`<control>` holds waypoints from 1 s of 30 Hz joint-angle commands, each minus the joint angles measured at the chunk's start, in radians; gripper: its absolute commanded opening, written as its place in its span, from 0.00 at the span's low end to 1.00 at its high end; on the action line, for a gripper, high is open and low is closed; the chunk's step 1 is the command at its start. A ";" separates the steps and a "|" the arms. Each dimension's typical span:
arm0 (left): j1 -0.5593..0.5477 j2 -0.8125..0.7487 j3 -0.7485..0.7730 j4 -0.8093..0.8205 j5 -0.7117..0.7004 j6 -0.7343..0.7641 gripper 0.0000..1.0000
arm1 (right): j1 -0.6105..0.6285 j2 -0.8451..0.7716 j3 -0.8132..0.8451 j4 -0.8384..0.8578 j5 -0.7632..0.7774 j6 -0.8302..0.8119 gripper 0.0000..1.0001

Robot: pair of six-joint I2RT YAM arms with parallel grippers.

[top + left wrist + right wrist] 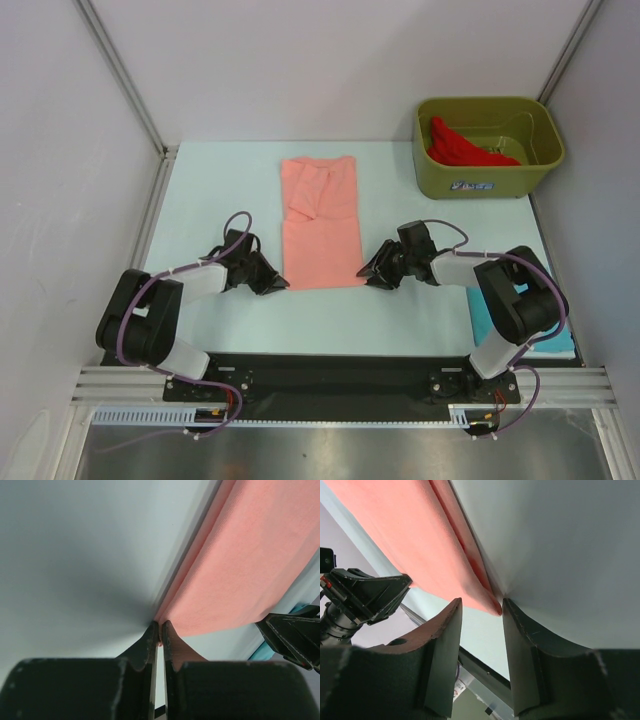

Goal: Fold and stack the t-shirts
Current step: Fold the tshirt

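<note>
Your 2 arms lie low and reach inward to the near corners of the salmon-pink t-shirt [320, 235], a folded strip mid-table. Your left gripper [273, 284] pinches its near-left corner. Your right gripper [368, 273] has its jaws apart, straddling the near-right corner. The red t-shirt [458, 147] lies in the olive-green tub [488, 178], far right.

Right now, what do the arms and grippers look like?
Both alike: the left arm and right arm have chunky black joints joined by white links, with a purple cable looping along each. The left gripper and right gripper are black, each with two tapered wedge fingers. No markings readable.
</note>
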 commanded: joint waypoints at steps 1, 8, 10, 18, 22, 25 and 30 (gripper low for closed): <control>0.000 0.053 -0.023 -0.094 -0.121 0.061 0.08 | 0.011 -0.009 -0.017 -0.066 0.055 -0.014 0.43; 0.000 0.042 -0.016 -0.122 -0.132 0.097 0.00 | 0.013 0.032 -0.006 -0.040 0.034 -0.052 0.13; -0.003 0.025 -0.020 -0.133 -0.133 0.112 0.01 | 0.016 0.023 -0.006 -0.055 0.035 -0.088 0.00; -0.144 -0.125 -0.084 -0.225 -0.202 0.065 0.00 | 0.094 -0.115 -0.070 -0.183 0.069 -0.243 0.00; -0.255 -0.283 -0.158 -0.307 -0.247 -0.064 0.00 | 0.135 -0.253 -0.188 -0.230 0.080 -0.247 0.00; -0.354 -0.432 -0.238 -0.363 -0.262 -0.190 0.00 | 0.181 -0.397 -0.295 -0.256 0.078 -0.200 0.00; -0.626 -0.599 -0.269 -0.513 -0.340 -0.370 0.01 | 0.259 -0.685 -0.402 -0.367 0.112 -0.076 0.00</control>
